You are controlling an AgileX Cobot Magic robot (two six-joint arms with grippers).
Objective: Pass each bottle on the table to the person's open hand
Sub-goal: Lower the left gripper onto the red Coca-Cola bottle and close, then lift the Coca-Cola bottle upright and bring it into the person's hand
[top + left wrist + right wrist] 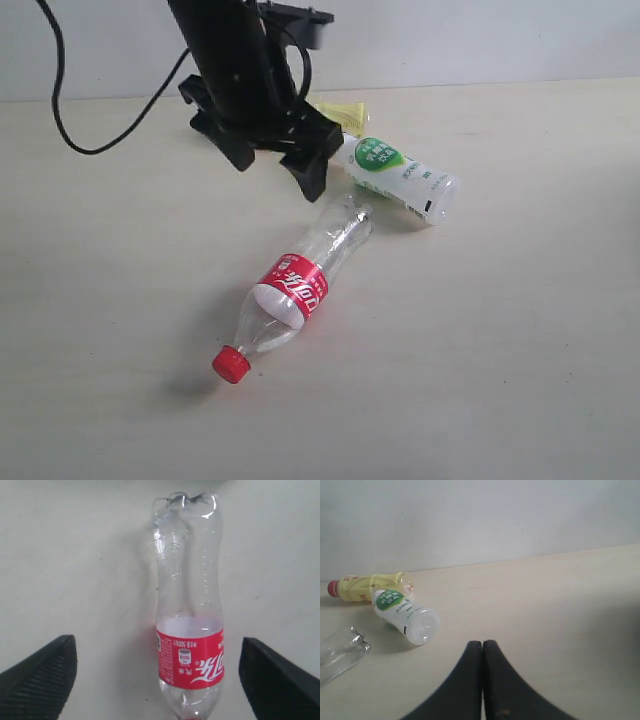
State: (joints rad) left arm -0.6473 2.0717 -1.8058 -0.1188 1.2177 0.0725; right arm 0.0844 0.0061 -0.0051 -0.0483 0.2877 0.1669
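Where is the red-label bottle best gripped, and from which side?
Probably best to take the red-label bottle at its narrow waist between label and base, from straight above: it lies on its side, and the open left tool hangs over it, wide enough to span it.

Black arm (pixel 232 60), loose black cable (pixel 95 152); tapered black fingers (pixel 40 675), woven carbon-fibre texture.

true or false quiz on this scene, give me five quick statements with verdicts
1. The red-label bottle lies on its side on the table. True.
2. The left pincer is shut on that bottle. False: it is open, gripping nothing.
3. The right pincer is shut. True.
4. The white bottle stands upright. False: it lies on its side beside the yellow bottle.
5. The red-label bottle has no cap. False: its red cap is on.
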